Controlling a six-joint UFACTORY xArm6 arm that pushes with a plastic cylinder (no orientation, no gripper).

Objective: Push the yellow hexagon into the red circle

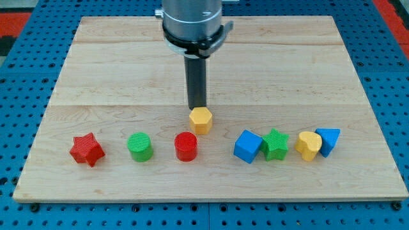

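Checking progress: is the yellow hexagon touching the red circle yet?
Cannot tell: yellow hexagon sits just upper-right of red circle.

The arm enters from twelve o'clock of the view, its wide grey cylindrical wrist (193, 19) ringed by a dark collar. A straight dark rod (196, 80) hangs upright from it, pointing toward six o'clock. Its tip (197, 106) ends near the view's centre.
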